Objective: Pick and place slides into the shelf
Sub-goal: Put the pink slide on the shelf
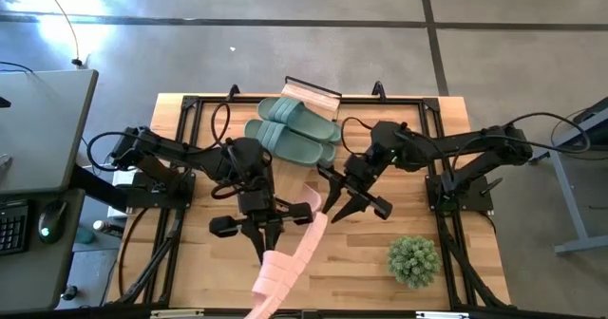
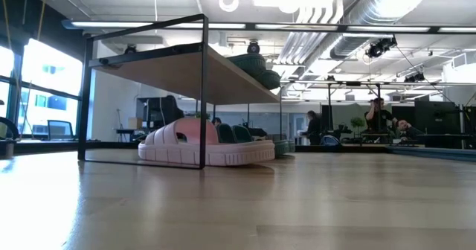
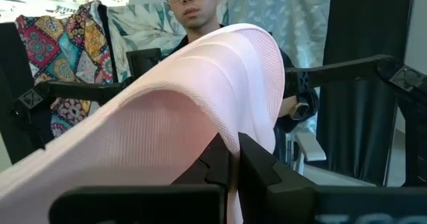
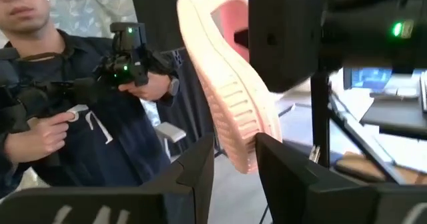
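Pink slide [image 1: 285, 262], held in the air, fills the left wrist view and runs slantwise above the near middle of the desk [image 1: 370, 286] in the high view. One end reaches up toward the right arm and the other hangs out over the desk's near edge.

At the far middle of the desk stands the shelf [image 2: 186, 71], its plank top carried on thin black wire legs. On top of it lie green slides [image 1: 290, 129], side by side. In the low view a second pink slide [image 2: 208, 147] sits under the plank, with more green ones just behind it.

The left gripper [image 1: 266, 245] is over the middle of the desk, pointing toward the near edge. Its fingers are pressed together on the held pink slide, pinching the soft rubber part-way along its length.

The right gripper [image 1: 339, 208] is just beside it, at the slide's upper end. Its fingers stand apart with the tip of the sole between them. Both fingers look to be against the rubber, so it has clamped.

A small potted plant [image 1: 413, 259] stands on the desk's near right part, apart from both arms.

Beyond the desk, in both wrist views, a person [image 4: 80, 131] in a dark top holds control handles.
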